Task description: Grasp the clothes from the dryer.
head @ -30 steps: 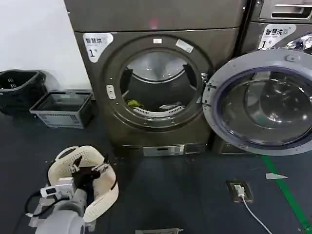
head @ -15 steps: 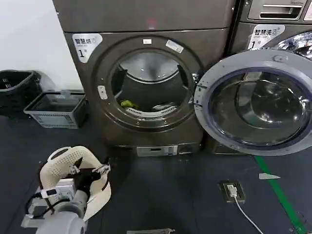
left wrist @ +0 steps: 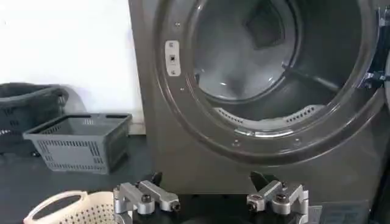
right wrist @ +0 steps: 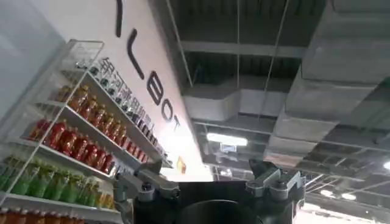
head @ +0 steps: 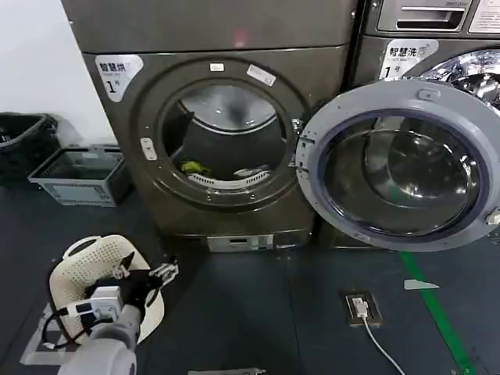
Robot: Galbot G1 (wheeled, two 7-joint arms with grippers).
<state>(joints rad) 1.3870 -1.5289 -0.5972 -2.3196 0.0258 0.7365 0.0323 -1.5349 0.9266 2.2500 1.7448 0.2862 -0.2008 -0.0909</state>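
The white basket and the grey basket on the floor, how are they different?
The white basket is cream, rounded and has a loop handle; the grey basket is dark, boxy and rectangular. The white basket sits near the left claw, out on the floor; the grey basket rests by the wall beside the dryer. Both have walls full of holes.

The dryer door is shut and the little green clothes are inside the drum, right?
Not quite. The door is swung wide open to the right of the dryer, as the head view shows. The green clothes do lie inside the drum, low on its left side.
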